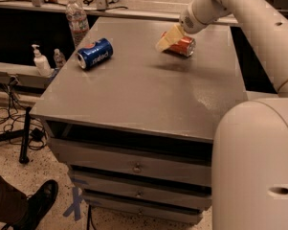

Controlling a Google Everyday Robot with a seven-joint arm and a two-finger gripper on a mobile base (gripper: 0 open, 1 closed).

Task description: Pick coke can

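Observation:
The coke can (182, 46), red-orange with a silver end, lies on its side at the far right of the grey cabinet top (143, 90). My gripper (166, 40) reaches down from the upper right and is still in the air above the can's left end, its tan fingers (168, 37) covering part of the can. The can rests on the surface.
A blue can (94, 53) lies on its side at the far left of the top. A clear water bottle (77, 19) stands at the back left edge. A soap dispenser (40, 62) stands on a lower shelf to the left. Drawers (134, 164) face forward. My arm's large white body (253, 162) fills the lower right.

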